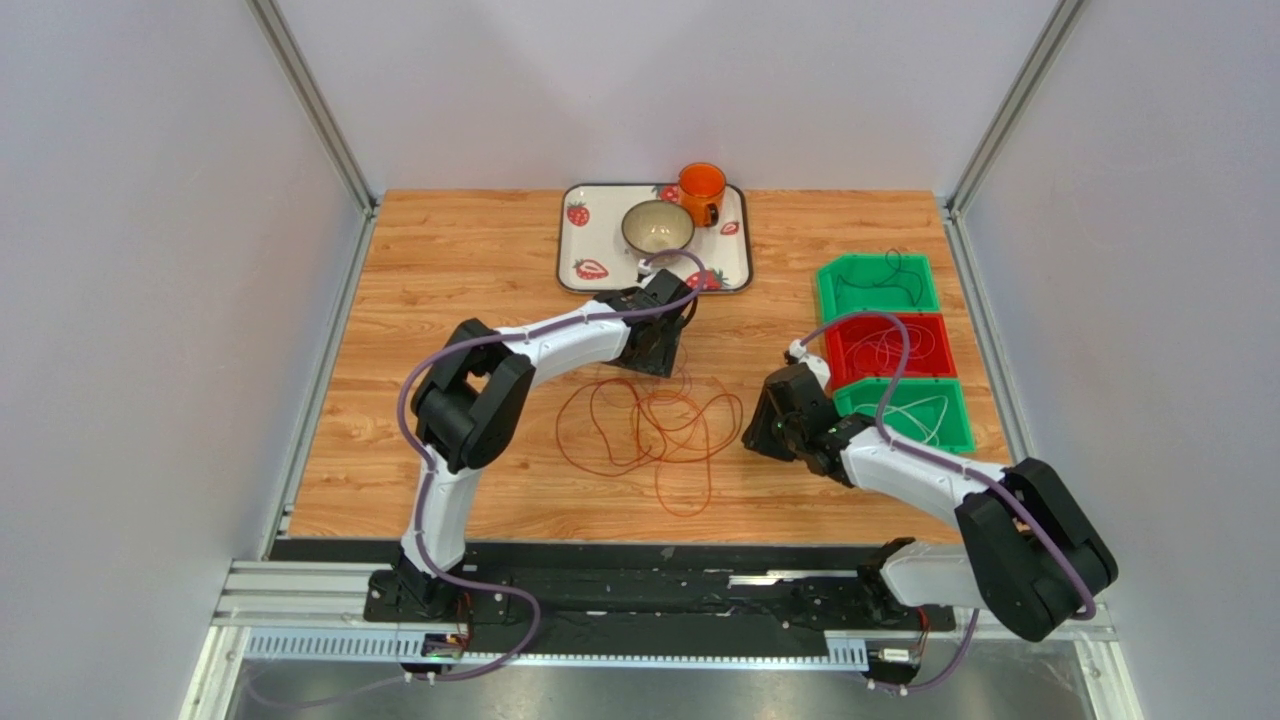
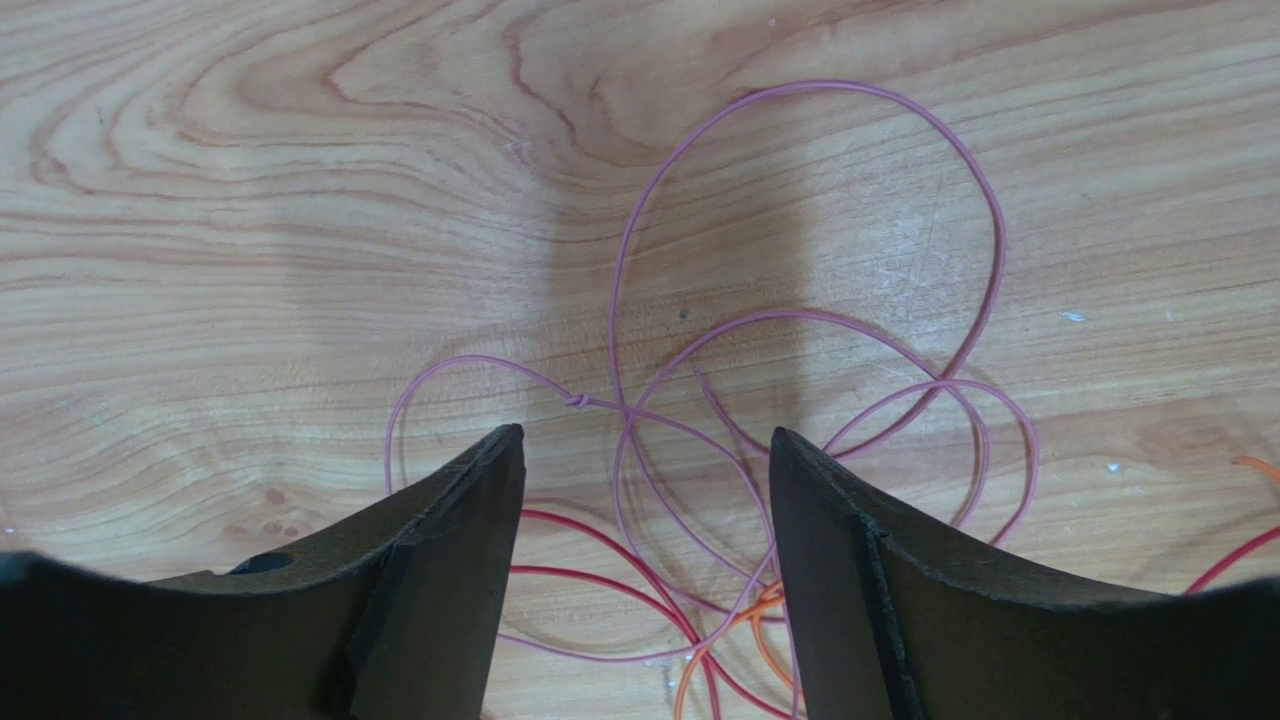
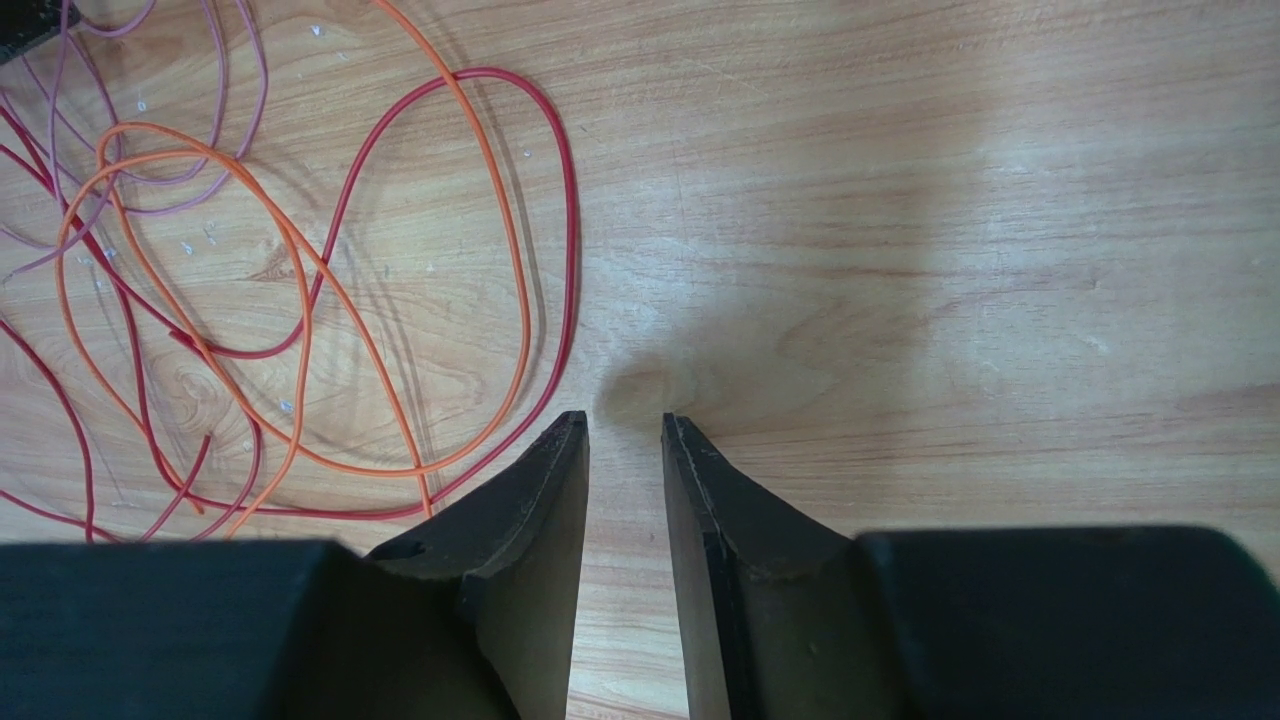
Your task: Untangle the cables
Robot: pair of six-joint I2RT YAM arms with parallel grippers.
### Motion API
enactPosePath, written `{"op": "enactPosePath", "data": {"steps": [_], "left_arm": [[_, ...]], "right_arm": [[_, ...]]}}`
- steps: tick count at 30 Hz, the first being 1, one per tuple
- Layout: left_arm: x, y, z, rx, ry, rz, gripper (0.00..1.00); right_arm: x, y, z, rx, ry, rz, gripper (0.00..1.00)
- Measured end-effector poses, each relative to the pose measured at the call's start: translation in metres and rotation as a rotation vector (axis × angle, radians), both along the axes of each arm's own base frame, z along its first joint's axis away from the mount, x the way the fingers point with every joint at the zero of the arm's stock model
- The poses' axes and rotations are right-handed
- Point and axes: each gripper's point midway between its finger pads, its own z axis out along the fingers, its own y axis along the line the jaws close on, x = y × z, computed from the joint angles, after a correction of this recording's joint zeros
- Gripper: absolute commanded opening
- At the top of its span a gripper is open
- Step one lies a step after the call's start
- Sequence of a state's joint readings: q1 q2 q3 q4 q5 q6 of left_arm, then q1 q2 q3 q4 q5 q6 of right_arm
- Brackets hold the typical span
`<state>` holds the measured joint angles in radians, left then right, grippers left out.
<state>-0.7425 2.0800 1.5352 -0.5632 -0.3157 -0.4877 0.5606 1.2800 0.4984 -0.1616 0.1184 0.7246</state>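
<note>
Left gripper [image 2: 646, 438], fingers open, hovers over the pink cable [image 2: 827, 86] at the far edge of the tangle [image 1: 661, 428]; best pinch one strand only. Right gripper [image 3: 624, 428], narrowly parted, holds nothing.

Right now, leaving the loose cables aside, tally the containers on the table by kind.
Green plastic bins: 2
Red plastic bin: 1
Strawberry-print rectangular tray: 1
Beige round bowl: 1
Orange mug: 1
Total: 6
</note>
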Motion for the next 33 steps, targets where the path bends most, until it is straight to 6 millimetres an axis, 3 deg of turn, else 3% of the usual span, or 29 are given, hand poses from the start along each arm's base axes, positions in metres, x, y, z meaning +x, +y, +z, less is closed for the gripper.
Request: {"op": "enactPosePath", "data": {"steps": [9,10,15,18,29,33], "left_arm": [[0.005,-0.003,-0.007,-0.005,0.005,0.008,0.58],[0.006,-0.003,-0.007,-0.006,0.001,0.008,0.5],[0.008,-0.004,-0.008,-0.011,-0.003,0.015,0.29],[0.01,-0.003,-0.008,-0.014,-0.007,0.022,0.01],[0.015,-0.003,-0.007,-0.019,-0.022,0.006,0.0],[0.019,-0.007,0.012,-0.024,-0.04,-0.025,0.0]], "right_arm": [[0.001,0.001,0.0,0.003,0.001,0.002,0.31],[0.001,0.001,0.0,0.002,0.001,0.002,0.31],[0.002,0.002,0.0,0.003,0.003,0.004,0.31],[0.002,0.003,0.0,0.002,0.003,0.007,0.31],[0.003,0.003,0.0,0.0,0.002,0.01,0.31],[0.003,0.003,0.0,0.0,0.002,0.01,0.31]]}}
